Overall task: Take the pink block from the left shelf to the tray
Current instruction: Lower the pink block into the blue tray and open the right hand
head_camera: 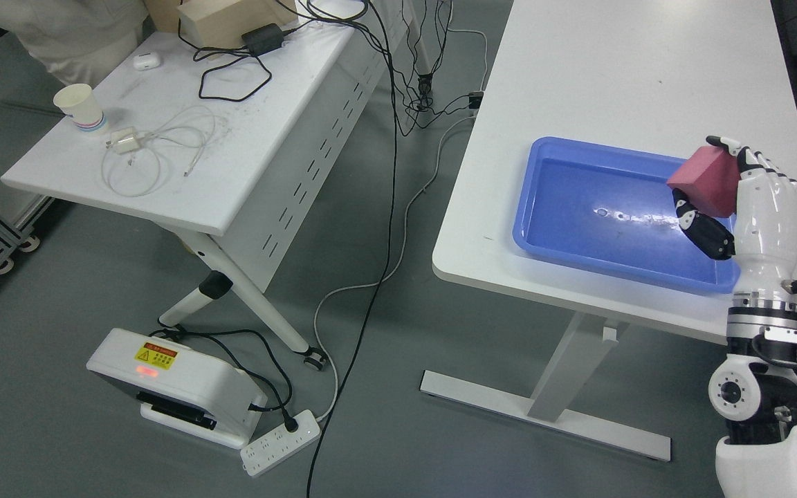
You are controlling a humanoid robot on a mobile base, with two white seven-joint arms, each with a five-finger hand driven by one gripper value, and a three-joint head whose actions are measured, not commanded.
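One hand [751,207], pink block [706,181] over tray [544,228] edge

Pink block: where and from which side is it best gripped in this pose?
Across two opposite flat faces, coming from the right. The pink block is tilted above the blue tray, and the right robot hand already pinches it that way: thumb beneath, fingers over the top.

The pink block [706,181] hides part of the right hand [751,207] and the blue tray's [578,259] far right rim. A person [66,31] is cut off at the top left edge.
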